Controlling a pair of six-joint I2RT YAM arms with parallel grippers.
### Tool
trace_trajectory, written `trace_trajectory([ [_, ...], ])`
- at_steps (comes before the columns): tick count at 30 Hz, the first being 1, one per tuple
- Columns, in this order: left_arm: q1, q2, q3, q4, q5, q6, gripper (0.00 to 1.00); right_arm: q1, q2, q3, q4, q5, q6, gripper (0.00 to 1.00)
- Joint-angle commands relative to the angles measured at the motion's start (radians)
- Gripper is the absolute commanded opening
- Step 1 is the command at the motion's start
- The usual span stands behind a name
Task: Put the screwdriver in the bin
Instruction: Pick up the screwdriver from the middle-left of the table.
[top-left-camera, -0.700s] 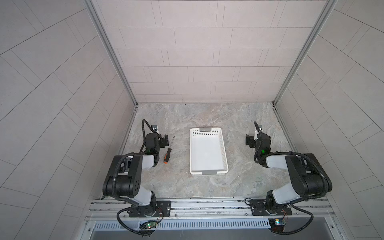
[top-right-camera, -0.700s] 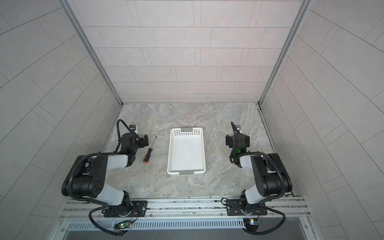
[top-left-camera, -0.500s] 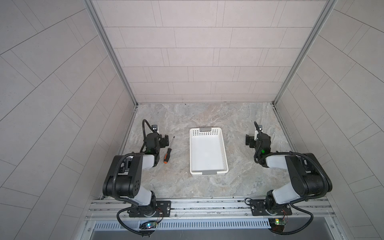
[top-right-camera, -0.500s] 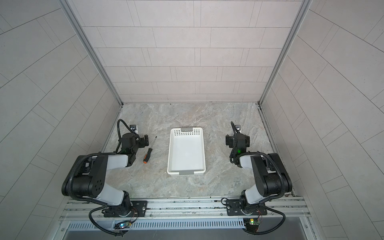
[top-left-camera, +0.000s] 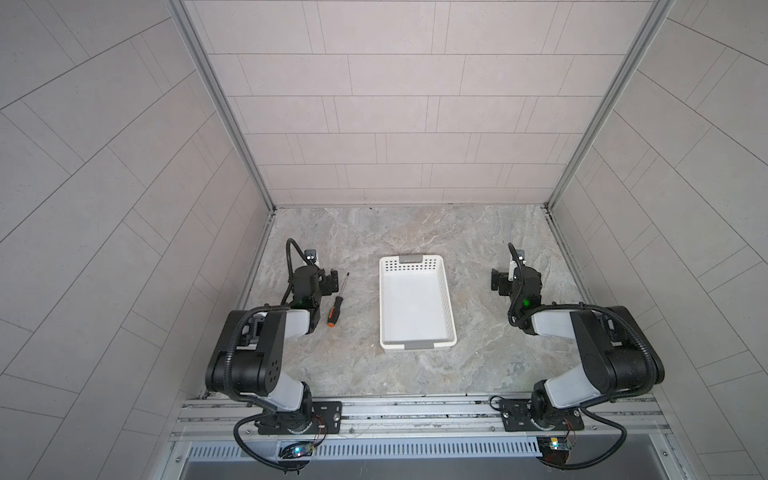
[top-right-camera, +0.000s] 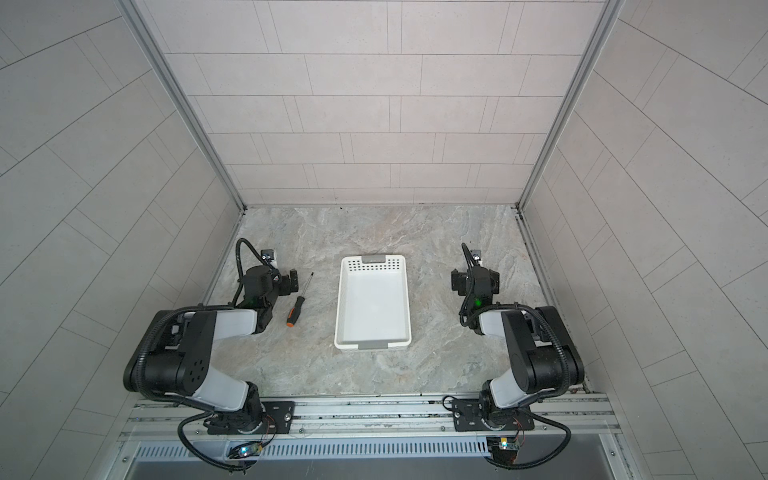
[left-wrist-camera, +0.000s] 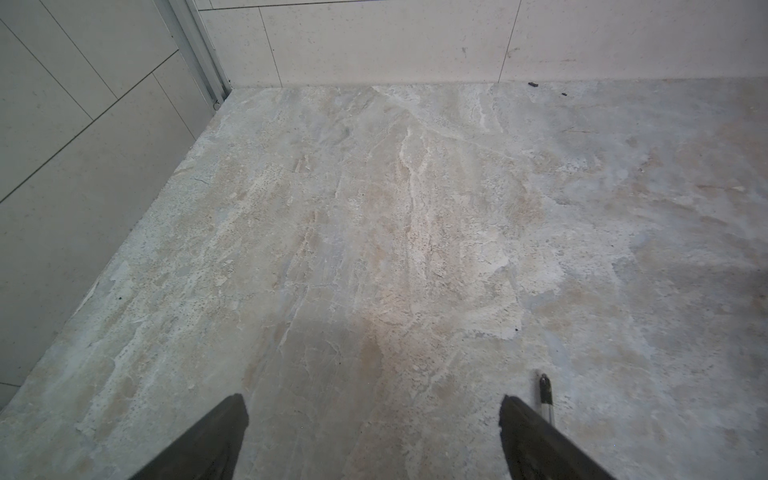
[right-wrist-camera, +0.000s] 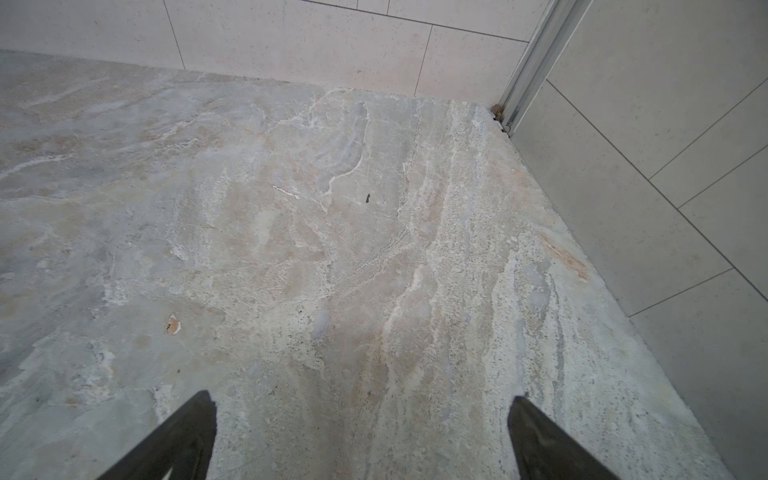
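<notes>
Black-handled with an orange cap, the screwdriver (top-left-camera: 338, 300) lies flat on the stone table (top-left-camera: 415, 232) in both top views. It is just beside the left gripper (top-left-camera: 316, 280), between it and the bin (top-left-camera: 413, 307), and apart from the bin's wall. Its shaft points away from the robot's base, slanting a little toward the bin; the orange end lies nearer the base. The bin holds nothing. The right gripper (top-left-camera: 517, 284) sits well apart on the bin's other side, so the pick looks like the left arm's job.

From the left wrist, the left gripper's jaws stand spread wide with only bare stone between them. The shaft's tip shows just outside one finger (left-wrist-camera: 536, 453), so the tool is beside the gap, not in it. To reach well, the arm should probably shift sideways toward the bin and draw back until the thick handle lies between the fingers, with the jaws set to close across the handle. The thin shaft would likely roll or slip; the handle is the surer hold. The fingertips need to come low to the stone before closing.

From the right wrist, the right gripper's jaws are likewise spread over bare stone, pinching nothing; it is best left where it is
</notes>
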Motion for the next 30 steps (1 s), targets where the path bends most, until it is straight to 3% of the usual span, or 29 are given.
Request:
trace_trajectory([
  [1, -0.004, -0.003, 0.006, 0.014, -0.015, 0.007, 1.0, -0.001, -0.003, 0.004, 0.008, 0.005, -0.007, 1.0],
  [13, 0.011, -0.002, 0.019, -0.002, -0.02, -0.017, 1.0, 0.0, -0.003, 0.004, 0.008, 0.005, -0.005, 1.0],
  [19, 0.008, -0.119, 0.137, -0.332, -0.173, -0.113, 1.0, 0.006, -0.022, -0.018, 0.036, -0.01, -0.022, 1.0],
  [24, 0.006, -0.222, 0.179, -0.462, -0.208, -0.191, 1.0, 0.01, -0.246, 0.129, -0.398, -0.027, 0.046, 1.0],
  [30, 0.008, -0.36, 0.349, -0.769, -0.137, -0.331, 1.0, 0.018, -0.446, 0.177, -0.542, -0.089, 0.177, 1.0],
])
